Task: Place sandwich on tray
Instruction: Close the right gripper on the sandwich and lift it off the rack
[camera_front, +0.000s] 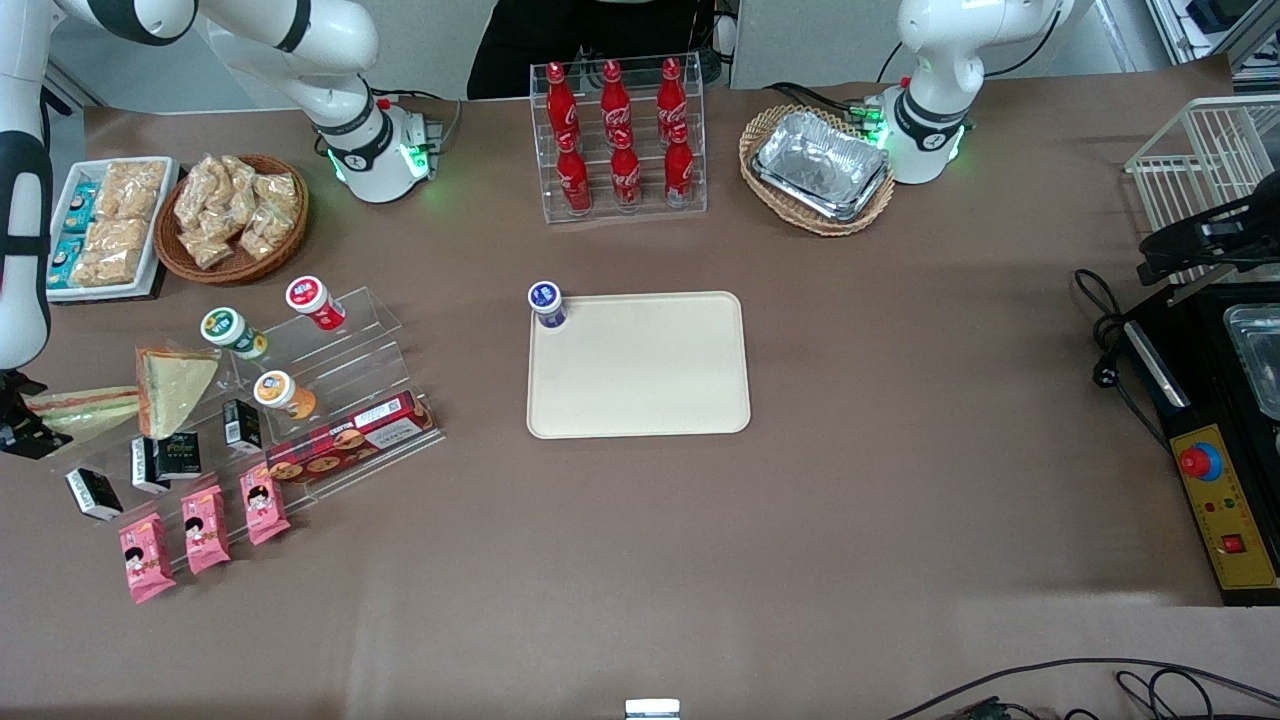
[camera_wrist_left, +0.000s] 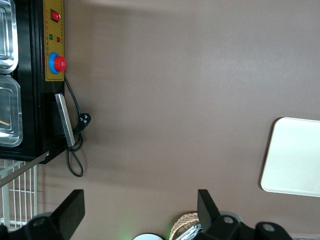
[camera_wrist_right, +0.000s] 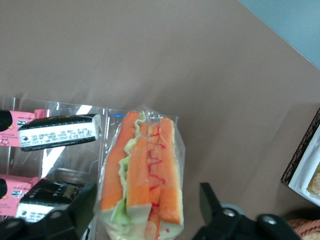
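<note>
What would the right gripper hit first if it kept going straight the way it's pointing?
Most likely the sandwich. It lies between the open fingers of the gripper, filling side up, at the edge of the clear rack. How much gap remains is unclear.

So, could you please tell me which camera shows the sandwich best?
The right wrist view: the sandwich fills it between the gripper fingers, filling visible. The front view shows only a sliver at its edge; the left wrist view shows none.

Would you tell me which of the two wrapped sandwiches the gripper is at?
The gripper is at the sandwich showing its orange-and-green filling, not the wedge showing pale bread beside it.
</note>
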